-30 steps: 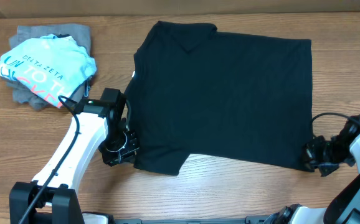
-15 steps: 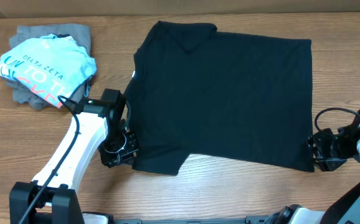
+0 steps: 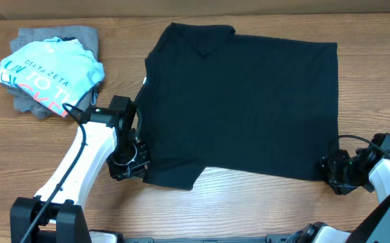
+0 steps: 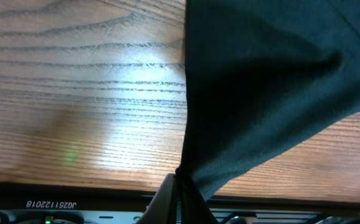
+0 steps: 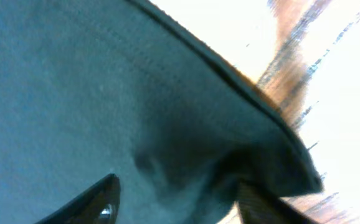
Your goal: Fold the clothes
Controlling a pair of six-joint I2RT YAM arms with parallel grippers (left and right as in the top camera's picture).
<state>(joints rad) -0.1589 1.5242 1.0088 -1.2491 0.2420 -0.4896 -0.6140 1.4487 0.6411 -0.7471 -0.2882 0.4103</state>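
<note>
At the near edge of the bench, the left claw is pinched tight on the near-left corner of the black T-shirt. The right claw straddles the near-right corner, jaws apart, seemingly not gripping. The shirt lies flat, long axis left-right, spreading away from both.

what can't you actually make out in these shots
1. Grey garment: overhead, mostly covered by the light blue shirt; type unclear.
2. White label on the black T-shirt: overhead, too small to read.
3. Left gripper: left wrist view, fingers cut off by the bottom edge.
4. Right gripper: right wrist view, blurred; fingers apart astride the hem, contact unclear.
</note>
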